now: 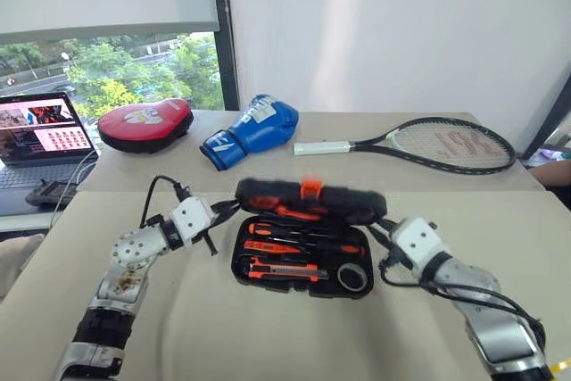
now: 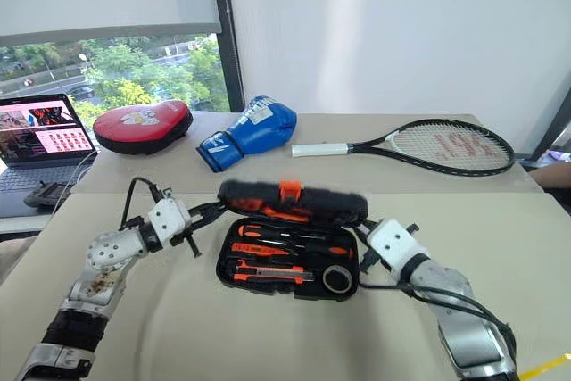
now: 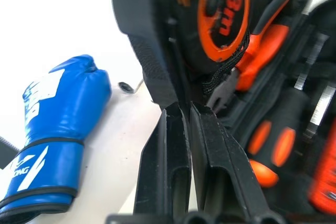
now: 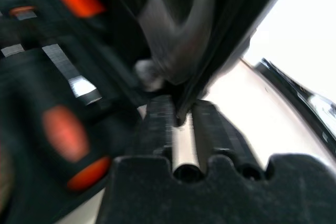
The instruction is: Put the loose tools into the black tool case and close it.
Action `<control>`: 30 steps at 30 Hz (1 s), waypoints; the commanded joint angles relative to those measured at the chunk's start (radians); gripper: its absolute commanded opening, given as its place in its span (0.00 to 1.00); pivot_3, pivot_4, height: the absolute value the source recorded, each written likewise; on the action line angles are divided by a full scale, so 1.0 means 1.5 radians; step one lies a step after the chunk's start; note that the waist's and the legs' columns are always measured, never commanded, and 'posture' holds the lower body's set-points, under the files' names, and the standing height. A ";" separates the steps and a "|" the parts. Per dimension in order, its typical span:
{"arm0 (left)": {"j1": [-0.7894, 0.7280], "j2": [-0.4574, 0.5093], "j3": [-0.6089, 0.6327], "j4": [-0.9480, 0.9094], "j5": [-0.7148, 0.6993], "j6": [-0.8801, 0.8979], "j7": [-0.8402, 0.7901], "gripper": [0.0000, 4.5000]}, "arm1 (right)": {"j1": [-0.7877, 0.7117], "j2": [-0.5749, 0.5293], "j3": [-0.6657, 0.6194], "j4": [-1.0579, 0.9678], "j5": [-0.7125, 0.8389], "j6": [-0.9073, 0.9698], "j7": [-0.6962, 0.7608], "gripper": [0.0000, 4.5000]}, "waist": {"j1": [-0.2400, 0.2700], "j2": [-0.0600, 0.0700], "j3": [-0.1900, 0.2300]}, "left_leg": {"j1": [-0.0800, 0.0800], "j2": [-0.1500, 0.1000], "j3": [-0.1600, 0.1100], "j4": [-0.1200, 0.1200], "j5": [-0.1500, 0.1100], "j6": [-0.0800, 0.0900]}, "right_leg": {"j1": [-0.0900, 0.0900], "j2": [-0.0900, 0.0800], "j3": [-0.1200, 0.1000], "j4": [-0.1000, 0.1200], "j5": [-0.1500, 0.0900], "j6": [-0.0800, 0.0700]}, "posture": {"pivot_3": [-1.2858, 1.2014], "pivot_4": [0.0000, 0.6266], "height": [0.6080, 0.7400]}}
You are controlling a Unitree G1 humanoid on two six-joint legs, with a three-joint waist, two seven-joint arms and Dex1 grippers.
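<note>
Left eye view: black tool case (image 1: 302, 260) lies crosswise, lid half-raised.

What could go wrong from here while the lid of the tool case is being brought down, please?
1. The black tool case has its lid raised partway, and the left gripper and right gripper meet only its edge at each end; it could slip free and drop.
2. If a screwdriver or the tape roll sits proud of its recess, the orange latch may not catch.
</note>
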 commanded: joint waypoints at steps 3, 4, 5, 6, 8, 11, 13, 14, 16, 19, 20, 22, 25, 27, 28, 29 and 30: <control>0.100 0.078 0.059 -0.095 -0.154 0.260 -0.083 0.54 | 0.123 -0.116 -0.075 -0.114 -0.004 0.034 0.098 0.60 | 0.000 0.000 0.000 | -0.002 0.000 0.000 0.001 0.001 0.001 | -0.002 0.000 0.000 0.001 0.000 0.000 | 0.52 0.24 1.00; 0.112 0.090 0.076 -0.106 -0.179 0.310 -0.079 0.61 | 0.146 -0.130 -0.093 -0.132 0.003 0.058 0.109 0.60 | 0.000 0.000 0.000 | -0.002 0.001 0.000 0.000 0.001 0.001 | -0.002 0.000 0.001 0.002 0.000 0.000 | 0.52 0.24 1.00; 0.121 0.106 0.094 -0.111 -0.203 0.363 -0.077 0.61 | 0.173 -0.139 -0.121 -0.161 0.031 0.102 0.127 0.60 | 0.000 0.000 0.000 | -0.002 0.001 0.000 0.001 0.001 0.001 | -0.002 0.000 0.000 0.002 0.000 0.000 | 0.52 0.24 1.00; 0.127 0.117 0.107 -0.113 -0.215 0.392 -0.076 0.61 | 0.193 -0.143 -0.148 -0.187 0.064 0.137 0.142 0.60 | 0.001 0.000 0.000 | -0.002 0.001 0.000 0.001 0.001 0.001 | -0.002 0.000 0.000 0.001 0.000 0.000 | 0.52 0.24 1.00; 0.124 0.128 0.133 -0.123 -0.246 0.446 -0.072 0.62 | 0.225 -0.133 -0.213 -0.247 0.171 0.234 0.169 0.53 | 0.004 0.000 0.000 | -0.002 0.002 -0.001 0.001 0.000 0.002 | -0.002 0.000 0.000 0.001 0.000 0.000 | 0.52 0.24 1.00; 0.079 0.123 0.145 -0.149 -0.292 0.527 -0.062 0.47 | 0.276 -0.154 -0.262 -0.329 0.297 0.340 0.230 0.35 | 0.013 0.000 0.000 | -0.002 0.002 -0.002 0.001 -0.001 0.003 | -0.001 0.000 0.000 0.001 0.000 0.000 | 0.52 0.24 1.00; 0.029 0.108 0.130 -0.166 -0.315 0.577 -0.053 0.31 | 0.270 -0.167 -0.248 -0.368 0.378 0.406 0.243 0.20 | 0.019 0.000 0.000 | -0.002 0.002 -0.003 0.002 -0.003 0.007 | 0.000 -0.001 -0.001 0.000 0.000 -0.001 | 0.52 0.24 1.00; 0.001 0.098 0.119 -0.168 -0.318 0.593 -0.049 0.23 | 0.252 -0.175 -0.218 -0.372 0.392 0.430 0.240 0.13 | 0.022 -0.001 0.001 | -0.002 0.002 -0.004 0.003 -0.003 0.007 | 0.000 -0.001 -0.001 0.000 0.000 -0.001 | 0.52 0.24 1.00; -0.044 0.078 0.095 -0.169 -0.308 0.609 -0.043 0.09 | 0.213 -0.191 -0.150 -0.369 0.399 0.465 0.237 0.00 | 0.022 -0.002 0.001 | -0.001 0.001 -0.005 0.004 -0.003 0.007 | 0.002 -0.001 -0.002 -0.001 0.001 -0.002 | 0.52 0.24 1.00; -0.094 0.052 0.072 -0.174 -0.305 0.631 -0.035 0.02 | 0.114 -0.171 -0.039 -0.313 0.372 0.514 0.188 0.00 | 0.018 -0.002 0.001 | 0.000 0.001 -0.005 0.004 -0.003 0.007 | 0.004 -0.002 -0.002 -0.001 0.001 -0.002 | 0.52 0.24 1.00; -0.103 0.049 0.065 -0.175 -0.300 0.632 -0.037 0.02 | 0.091 -0.171 -0.015 -0.300 0.355 0.516 0.179 0.00 | 0.015 -0.002 0.001 | 0.001 0.001 -0.004 0.004 -0.002 0.007 | 0.004 -0.002 -0.001 -0.001 0.001 -0.002 | 0.52 0.24 1.00; -0.132 0.041 0.047 -0.182 -0.295 0.648 -0.033 0.02 | -0.004 -0.148 0.032 -0.223 0.294 0.527 0.121 0.00 | 0.010 -0.003 0.001 | 0.000 0.000 -0.003 0.003 0.000 0.003 | 0.002 -0.001 -0.001 -0.001 0.001 -0.002 | 0.52 0.24 1.00; -0.150 0.037 0.035 -0.187 -0.295 0.668 -0.033 0.02 | -0.105 -0.109 0.048 -0.133 0.259 0.561 0.060 0.00 | 0.008 -0.004 0.002 | -0.003 0.000 -0.002 0.003 0.001 0.002 | -0.001 0.000 0.000 0.000 0.001 -0.002 | 0.52 0.24 1.00; -0.157 0.038 0.023 -0.187 -0.290 0.676 -0.037 0.02 | -0.152 -0.086 0.051 -0.083 0.244 0.574 0.036 0.00 | 0.008 -0.004 0.002 | -0.004 0.000 -0.002 0.003 0.002 0.001 | -0.003 0.001 0.000 0.001 0.002 -0.003 | 0.52 0.24 1.00; -0.168 0.031 0.017 -0.182 -0.288 0.680 -0.035 0.02 | -0.186 -0.069 0.058 -0.034 0.230 0.567 0.024 0.00 | 0.008 -0.004 0.002 | -0.005 0.000 -0.001 0.003 0.002 0.001 | -0.003 0.001 0.001 0.001 0.002 -0.003 | 0.52 0.24 1.00; -0.181 0.022 0.009 -0.172 -0.282 0.687 -0.031 0.02 | -0.217 -0.058 0.073 0.015 0.206 0.549 0.013 0.00 | 0.008 -0.004 0.002 | -0.005 0.000 -0.001 0.003 0.002 0.001 | -0.003 0.001 0.000 0.001 0.002 -0.003 | 0.52 0.24 1.00; -0.191 0.016 0.004 -0.165 -0.279 0.692 -0.029 0.02 | -0.238 -0.052 0.084 0.050 0.189 0.536 0.007 0.00 | 0.008 -0.004 0.002 | -0.005 0.000 -0.001 0.003 0.002 0.001 | -0.003 0.002 0.000 0.001 0.002 -0.003 | 0.52 0.24 1.00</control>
